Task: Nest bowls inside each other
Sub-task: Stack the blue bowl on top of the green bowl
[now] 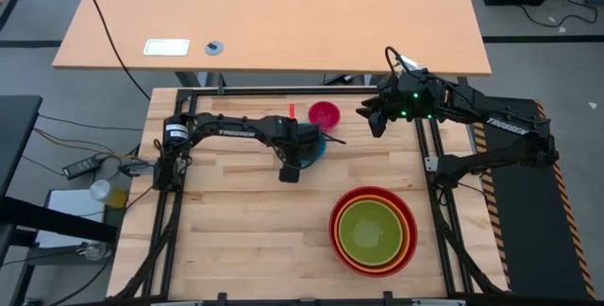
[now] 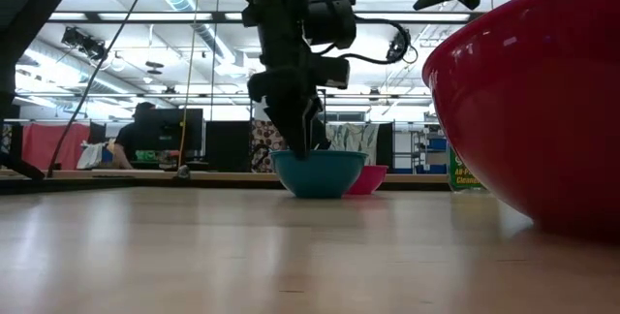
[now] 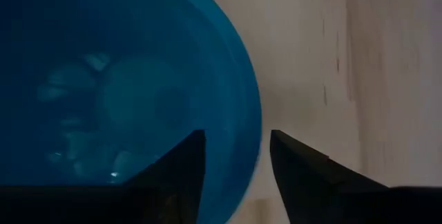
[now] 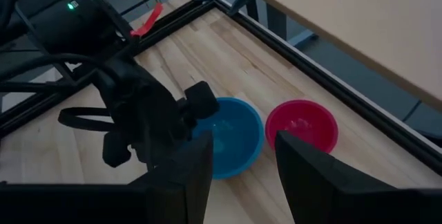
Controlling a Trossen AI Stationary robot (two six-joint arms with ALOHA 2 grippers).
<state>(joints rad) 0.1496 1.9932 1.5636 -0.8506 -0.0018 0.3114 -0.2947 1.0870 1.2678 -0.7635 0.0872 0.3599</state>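
Note:
The blue bowl [image 1: 322, 144] stands upright on its base at the table's far middle. The small pink bowl [image 1: 324, 114] stands just beyond it, toward the far edge. At the near right, the green bowl [image 1: 370, 231] sits inside the orange one, which sits inside the red one [image 1: 340, 249]. My left gripper [image 3: 235, 137] points down over the blue bowl's rim [image 3: 257, 141]. It is open, with one finger inside the bowl and one outside, and a gap shows on both sides of the rim. My right gripper [image 1: 373, 117] hangs open and high at the far right, holding nothing.
A black metal frame [image 1: 429, 145] borders the table. In the low view the red bowl's wall [image 2: 542, 110] fills the right side. An orange desk [image 1: 274, 13] stands beyond the far edge. Bare wood [image 1: 236, 230] lies at the near left.

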